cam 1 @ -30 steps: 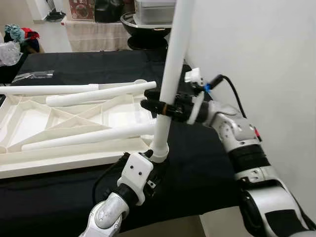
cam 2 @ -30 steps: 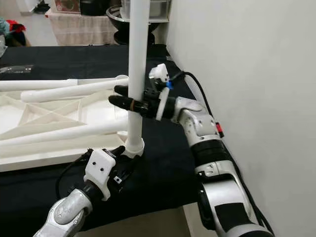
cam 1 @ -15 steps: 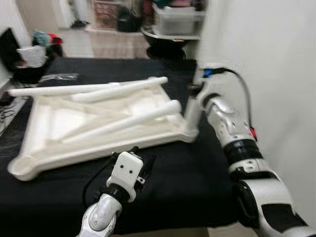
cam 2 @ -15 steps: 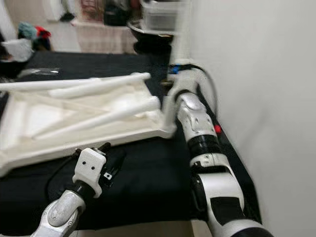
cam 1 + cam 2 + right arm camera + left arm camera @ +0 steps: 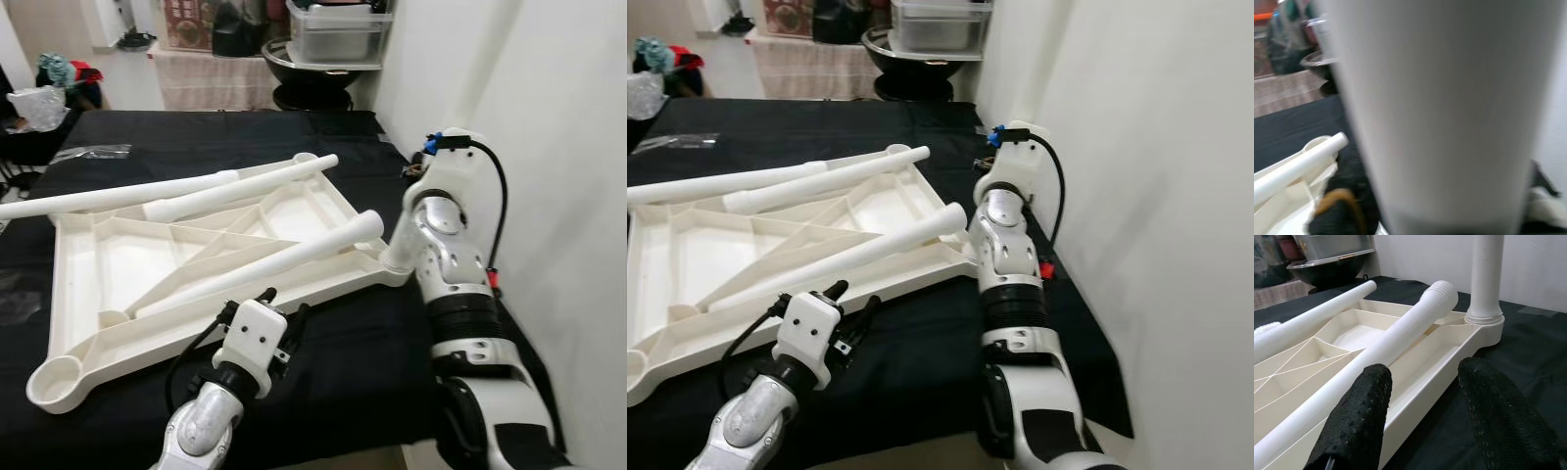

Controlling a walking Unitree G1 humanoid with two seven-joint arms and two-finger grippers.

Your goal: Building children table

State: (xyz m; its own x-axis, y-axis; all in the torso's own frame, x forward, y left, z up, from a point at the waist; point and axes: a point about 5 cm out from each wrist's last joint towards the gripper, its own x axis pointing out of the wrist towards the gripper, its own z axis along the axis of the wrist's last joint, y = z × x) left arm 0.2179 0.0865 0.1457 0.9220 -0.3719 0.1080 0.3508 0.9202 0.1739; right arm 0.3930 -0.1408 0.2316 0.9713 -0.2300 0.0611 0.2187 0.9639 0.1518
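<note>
The white tabletop (image 5: 73, 284) lies upside down on the black cloth. Two loose white legs (image 5: 245, 183) rest across its far rim, and a third leg (image 5: 265, 264) lies inside it. A fourth leg (image 5: 1484, 279) stands upright in the corner socket (image 5: 395, 262) by the wall. My right gripper (image 5: 1440, 196) is shut on that upright leg, with a black finger (image 5: 1334, 213) beside it; in the eye views its own wrist (image 5: 446, 196) hides it. My left gripper (image 5: 282, 304) is open just off the tabletop's near edge, its fingers (image 5: 1359, 421) empty.
The white wall (image 5: 549, 147) runs close along the right of the black-covered table (image 5: 343, 362). A black bowl and a clear storage box (image 5: 333, 24) stand beyond the far end. A plastic bag (image 5: 88, 152) lies at far left on the cloth.
The tabletop has turned and shifted to the right. My left gripper has come away from the upright leg's base and now sits along the tabletop's near edge. The right gripper stays on the leg.
</note>
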